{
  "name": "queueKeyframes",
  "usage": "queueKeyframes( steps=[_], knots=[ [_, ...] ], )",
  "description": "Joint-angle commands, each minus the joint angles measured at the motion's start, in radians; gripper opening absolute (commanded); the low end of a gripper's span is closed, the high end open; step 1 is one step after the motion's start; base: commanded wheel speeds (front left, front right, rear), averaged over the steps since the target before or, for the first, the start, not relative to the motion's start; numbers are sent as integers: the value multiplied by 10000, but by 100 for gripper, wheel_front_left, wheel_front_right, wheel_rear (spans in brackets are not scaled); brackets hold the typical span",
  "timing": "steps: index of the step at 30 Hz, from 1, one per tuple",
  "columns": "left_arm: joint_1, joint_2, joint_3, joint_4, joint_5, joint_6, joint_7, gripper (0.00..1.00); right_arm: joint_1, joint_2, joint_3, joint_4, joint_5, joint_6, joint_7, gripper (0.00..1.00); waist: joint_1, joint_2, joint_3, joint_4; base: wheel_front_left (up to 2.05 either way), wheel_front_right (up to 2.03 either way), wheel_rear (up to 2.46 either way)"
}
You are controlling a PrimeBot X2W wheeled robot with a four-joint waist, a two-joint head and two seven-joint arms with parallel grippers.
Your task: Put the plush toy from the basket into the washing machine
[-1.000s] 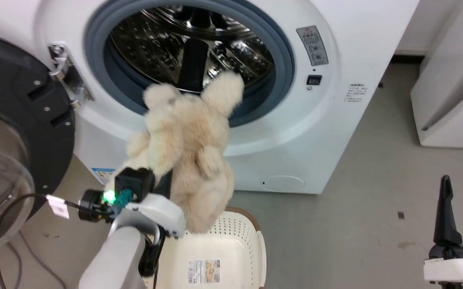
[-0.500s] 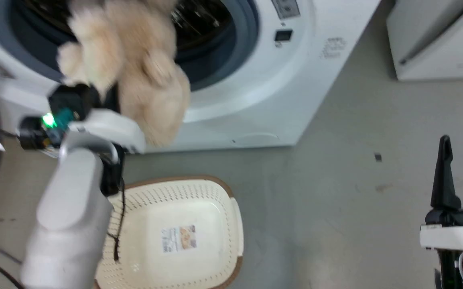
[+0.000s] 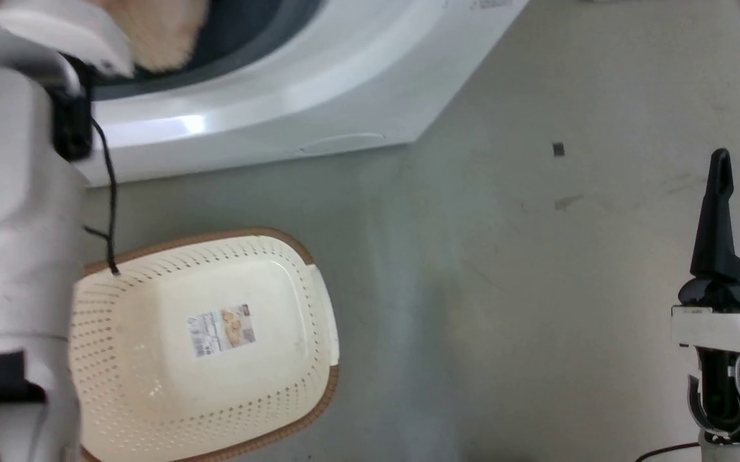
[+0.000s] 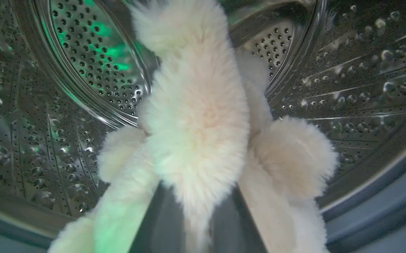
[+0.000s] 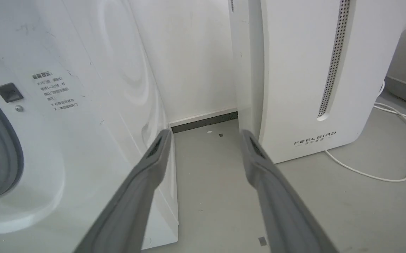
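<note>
Plush toy (image 4: 196, 123) is inside the washing machine (image 3: 267, 109), standing up the centre of the left wrist frame against the steel drum (image 4: 83, 59). Left jaws are clamped on it, mostly buried in fur. Right jaws are apart and hold nothing, lower right of the head frame. Basket (image 3: 322, 301) lies empty at lower left.

Risks for you:
- The toy's lower limbs sit near the grey rubber ring (image 4: 375, 214). Release here and it may drape over the lip and slide out.
- Shaggy fur could cling to the jaws on withdrawal.
- Watch the black cable (image 3: 110, 192) by the basket rim.
</note>
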Motion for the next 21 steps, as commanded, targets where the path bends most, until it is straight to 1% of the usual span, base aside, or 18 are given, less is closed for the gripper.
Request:
queueKeyframes(
  steps=[1, 8, 12, 16, 17, 18, 21],
  knots=[
    [-354, 158, 81, 9, 36, -40, -85, 0, -183, -4, 27, -49, 61, -7, -44, 100, -1, 0, 569, -464, 0, 0, 0],
    [-1971, 812, 151, 677, 441, -211, -85, 0, -482, -4, 154, -108, 338, -7, -44, 100, -1, 0, 1283, -927, 0, 0, 0],
    [-2575, 974, 186, 944, 543, -229, -85, 0, -544, -4, 180, -115, 392, -7, -44, 100, -1, 0, 1488, -1016, 0, 0, 0],
    [-2849, 1079, 113, 1156, 706, -226, -85, 0, -589, -4, 221, -120, 423, -7, -44, 100, -1, 0, 1583, -1055, 0, 0, 0],
    [-2868, 1101, 107, 1198, 751, -168, -85, 35, -598, -4, 221, -120, 422, -7, -44, 100, -1, 0, 1590, -1048, 0, 0, 0],
    [-2872, 1114, 84, 1176, 813, -107, -85, 100, -605, -4, 218, -116, 421, -7, -44, 100, -1, 0, 1587, -1036, 0, 0, 0],
    [-2724, 1039, 91, 1076, 848, -12, -86, 100, -610, -4, 205, -91, 381, -7, -44, 100, -1, 0, 1486, -950, 0, 0, 0]
  ],
)
